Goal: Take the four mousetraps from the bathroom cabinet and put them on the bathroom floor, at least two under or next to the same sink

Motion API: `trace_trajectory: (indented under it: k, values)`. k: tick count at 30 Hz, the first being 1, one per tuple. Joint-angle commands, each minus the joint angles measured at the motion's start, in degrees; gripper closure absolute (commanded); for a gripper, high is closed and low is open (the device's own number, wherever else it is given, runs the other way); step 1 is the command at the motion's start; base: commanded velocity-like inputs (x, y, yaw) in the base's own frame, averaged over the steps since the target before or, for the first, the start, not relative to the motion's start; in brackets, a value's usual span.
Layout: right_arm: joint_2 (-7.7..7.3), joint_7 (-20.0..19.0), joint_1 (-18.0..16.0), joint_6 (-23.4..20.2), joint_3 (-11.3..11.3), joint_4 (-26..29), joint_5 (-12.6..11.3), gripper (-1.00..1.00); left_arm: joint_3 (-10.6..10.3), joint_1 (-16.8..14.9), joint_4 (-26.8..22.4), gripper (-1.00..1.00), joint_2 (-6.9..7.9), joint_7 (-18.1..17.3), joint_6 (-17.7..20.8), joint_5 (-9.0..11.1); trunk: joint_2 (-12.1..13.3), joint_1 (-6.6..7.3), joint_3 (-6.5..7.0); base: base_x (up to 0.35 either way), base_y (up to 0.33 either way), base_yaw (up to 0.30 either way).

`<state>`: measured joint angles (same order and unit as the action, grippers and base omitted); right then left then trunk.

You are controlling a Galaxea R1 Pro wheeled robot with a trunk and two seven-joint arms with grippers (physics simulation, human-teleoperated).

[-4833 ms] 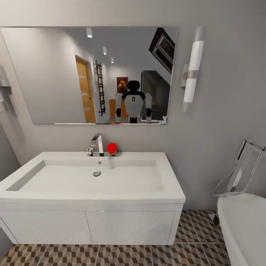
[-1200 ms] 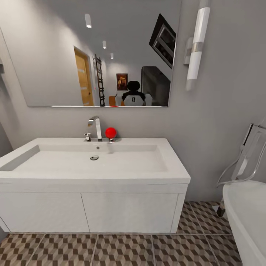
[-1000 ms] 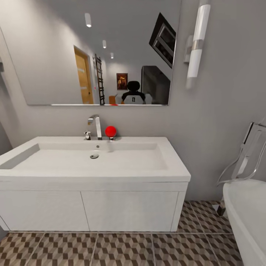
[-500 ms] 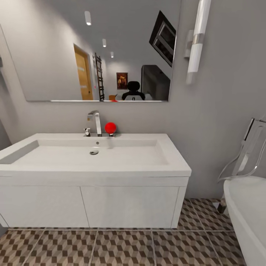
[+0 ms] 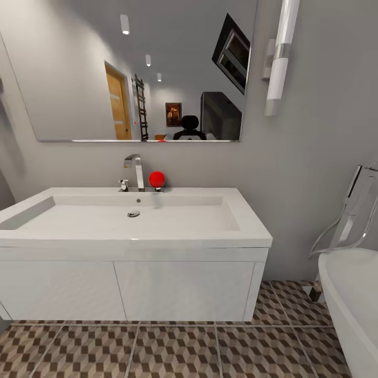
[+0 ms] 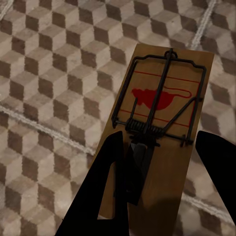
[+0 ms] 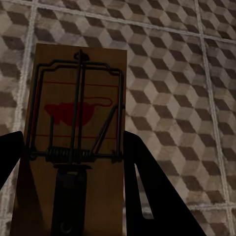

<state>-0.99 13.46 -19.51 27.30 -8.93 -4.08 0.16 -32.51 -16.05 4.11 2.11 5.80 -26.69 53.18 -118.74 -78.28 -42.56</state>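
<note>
Three views. Head view: bathroom sink, a wide white basin on a white wall-hung vanity, fills the middle; chrome tap stands at the sink's back rim, a red ball-shaped object just beside the tap on that rim; mirror hangs on the grey wall above the sink, a tube wall lamp beside the mirror; white bathtub sits near the sink's end, chrome fittings rising behind its rim; bathroom floor, cube-patterned tiles in brown, tan and white, runs below and in front of the vanity. Left wrist view: left gripper holds one mousetrap by its near end, dark fingers set narrow against the board's two long edges; the board is brown wood with a wire frame, a coil spring and a red mouse print; it hangs above the cube tiles, and whether it touches them I cannot tell. Right wrist view: right gripper grips a second mousetrap the same way, its fingers closed narrow on the board's long edges, same wire frame and red print; patterned tiles with pale grout lines lie beyond it; how either trap lies relative to the sink cannot be told from the wrist views.
</note>
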Motion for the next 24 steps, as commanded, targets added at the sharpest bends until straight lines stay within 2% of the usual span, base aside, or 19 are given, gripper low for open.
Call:
trace_trajectory:
  k: [1, 11, 24]
  values:
    - [0.02, 0.2, -0.1, 0.3, -0.5, -0.2, -0.2, 1.0, -0.3, 0.0, 0.1, 1.0, 0.08, 0.3, -0.2, -0.3, 0.0, 0.01, -0.06, 0.0, 0.0, 0.0]
    - [0.02, 0.2, -0.1, 0.3, -0.5, -0.2, -0.2, 1.0, -0.2, 0.0, 0.1, 1.0, -0.09, 0.2, -0.4, -0.3, 0.0, 0.01, -0.06, 0.031, 0.0, 0.0]
    - [0.02, 0.2, -0.1, 0.3, -0.5, -0.2, -0.2, 1.0, -0.3, 0.0, 0.1, 1.0, 0.04, 0.3, -0.2, -0.4, 0.0, 0.01, -0.06, 0.305, 0.0, 0.0]
